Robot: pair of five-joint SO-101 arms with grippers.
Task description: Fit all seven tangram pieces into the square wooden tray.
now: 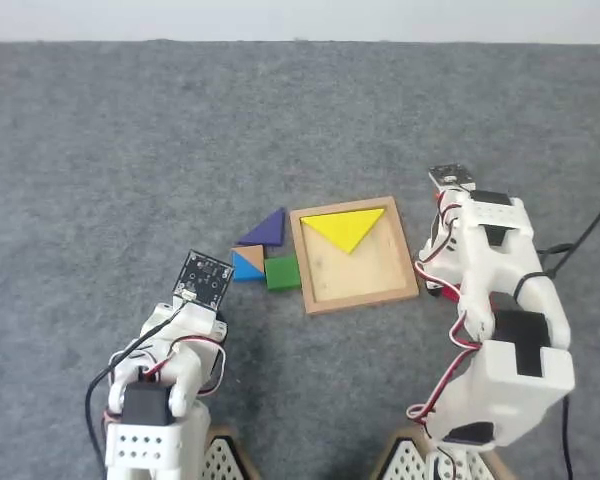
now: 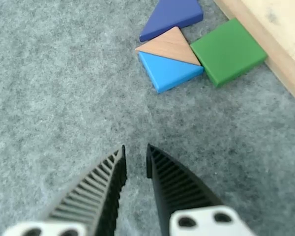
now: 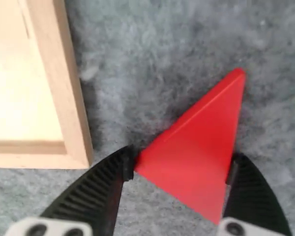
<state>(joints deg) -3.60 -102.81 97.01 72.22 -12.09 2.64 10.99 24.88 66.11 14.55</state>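
Right wrist view has the right fingers [image 3: 103, 187] closed on the red triangle [image 3: 196, 147], one at a corner and the other against the opposite slanted edge. The piece lies flat on the tabletop [image 3: 152, 59]. Just beside the fingers, clear of the red piece, stands a corner of the tray [image 3: 64, 88].

The triangle looks like painted wood: light, stiff, thin and smooth. It should lift easily but may swivel or squirt out, since the gripped sides are not parallel. A low hold across the long edge and the opposite corner seems safest.

Left wrist view has the left fingers [image 2: 177, 187] a narrow gap apart, holding nothing, over bare felt. Well ahead of them lie the blue triangle [image 2: 169, 71], tan triangle [image 2: 169, 46], green square [image 2: 228, 49] and purple piece [image 2: 174, 14]. They are clustered together, with the green one just beside the tray's rim.

High view adds the tray's inside: the yellow triangle [image 1: 345, 228] lies along the side farthest from both arms, and the remaining floor is bare.
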